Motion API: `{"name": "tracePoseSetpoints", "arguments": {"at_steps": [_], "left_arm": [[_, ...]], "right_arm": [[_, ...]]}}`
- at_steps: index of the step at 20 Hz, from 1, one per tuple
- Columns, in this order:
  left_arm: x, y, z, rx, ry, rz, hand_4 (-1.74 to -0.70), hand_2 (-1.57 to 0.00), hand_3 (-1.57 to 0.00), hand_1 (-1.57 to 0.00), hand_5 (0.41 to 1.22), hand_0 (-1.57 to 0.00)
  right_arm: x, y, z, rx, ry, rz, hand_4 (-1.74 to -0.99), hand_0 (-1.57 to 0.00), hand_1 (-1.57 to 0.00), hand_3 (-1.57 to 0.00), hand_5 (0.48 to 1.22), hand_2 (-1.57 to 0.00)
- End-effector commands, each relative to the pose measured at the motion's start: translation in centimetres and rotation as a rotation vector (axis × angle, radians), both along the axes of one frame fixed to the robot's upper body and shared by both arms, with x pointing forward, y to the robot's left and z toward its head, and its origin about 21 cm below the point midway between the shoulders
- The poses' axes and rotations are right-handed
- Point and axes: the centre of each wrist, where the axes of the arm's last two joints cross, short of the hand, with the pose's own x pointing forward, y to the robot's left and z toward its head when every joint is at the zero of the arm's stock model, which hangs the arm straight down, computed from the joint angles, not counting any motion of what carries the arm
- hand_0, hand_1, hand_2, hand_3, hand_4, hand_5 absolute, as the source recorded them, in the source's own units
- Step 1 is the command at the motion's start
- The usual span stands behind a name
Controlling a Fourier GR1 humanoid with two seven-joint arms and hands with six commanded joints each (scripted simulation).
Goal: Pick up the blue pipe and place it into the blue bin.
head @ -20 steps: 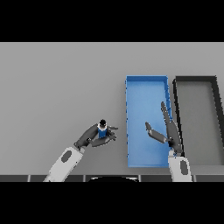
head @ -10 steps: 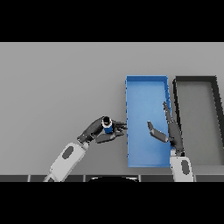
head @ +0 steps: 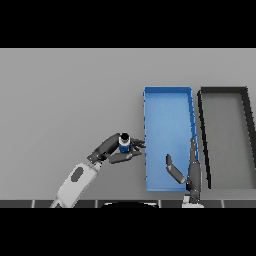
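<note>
The blue pipe [head: 125,143] is a short tube with a dark ring end facing up. My left hand [head: 116,148] is curled round it and holds it just left of the blue bin [head: 168,103], close to the bin's left wall. The blue bin is a long open box right of the table's middle. My right hand [head: 186,169] is over the blue bin's near right part, its fingers straight and its thumb spread, holding nothing.
A black bin [head: 222,92] stands directly right of the blue bin, side by side with it. The grey table [head: 65,95] stretches wide to the left and far side.
My left hand has carried the pipe to the right, from the open table to beside the blue bin's left wall. My right hand has drawn back toward the near edge.
</note>
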Motion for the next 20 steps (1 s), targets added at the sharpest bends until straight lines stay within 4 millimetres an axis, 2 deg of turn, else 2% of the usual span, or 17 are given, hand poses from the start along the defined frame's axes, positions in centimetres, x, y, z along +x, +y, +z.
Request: {"name": "tracePoseSetpoints", "arguments": {"at_steps": [1,2,4,6,7,8,10,14,20], "left_arm": [[0.1,-0.1,-0.2,0.007,0.006,0.007,-1.47,-1.57,-1.57,-1.57,1.22,-1.57],[0.3,-0.3,-0.2,0.011,0.003,0.005,-1.47,-1.57,-1.57,-1.57,1.22,-1.57],[0.0,-0.4,-0.4,0.011,-0.003,-0.01,-1.47,-1.57,-1.57,-1.57,1.22,-1.57],[0.1,-0.3,-0.2,0.007,-0.008,-0.009,-1.47,-1.57,-1.57,-1.57,1.221,-1.57],[0.1,-0.4,0.1,0.001,-0.001,-0.015,-1.47,-1.57,-1.57,-1.57,1.221,-1.57],[-0.1,-0.4,0.0,-0.004,-0.001,-0.028,-1.47,-1.57,-1.57,-1.57,1.221,-1.57],[-0.1,-0.7,0.0,0.002,-0.002,-0.026,-1.47,-1.57,-1.57,-1.57,1.221,-1.57],[0.0,-0.6,0.2,0.011,0.001,-0.028,-1.47,-1.57,-1.57,-1.57,1.221,-1.57],[0.3,-0.8,0.3,0.033,0.001,-0.018,-1.47,-1.57,-1.57,-1.57,1.221,-1.57]], "right_arm": [[-1.7,1.1,-0.2,0.005,0.011,-0.078,-1.188,0.0,0.0,0.0,0.643,0.0],[-2.9,1.5,-0.1,0.013,0.013,-0.138,-1.191,0.0,0.0,0.0,0.642,0.0],[-3.4,2.3,0.6,0.016,-0.009,-0.179,-1.187,0.0,0.0,0.0,0.642,-0.02],[-4.2,2.1,1.8,0.124,-0.125,-0.079,-1.198,0.0,-0.01,0.0,0.641,-0.07],[-4.1,1.8,3.1,0.182,-0.143,-0.007,-1.202,0.0,-0.02,0.0,0.624,-0.09],[-4.1,1.6,3.6,0.21,-0.074,0.045,-1.209,0.0,-0.03,0.0,0.609,-0.11],[-3.2,1.5,4.6,0.231,0.017,0.168,-1.224,0.0,-0.02,0.0,0.6,-0.12],[-0.7,2.0,8.5,0.203,0.024,0.383,-1.255,0.0,-0.01,0.0,0.56,-0.1],[3.1,5.4,13.3,0.054,0.0,0.594,-1.298,0.0,0.0,0.0,0.559,-0.04]]}}
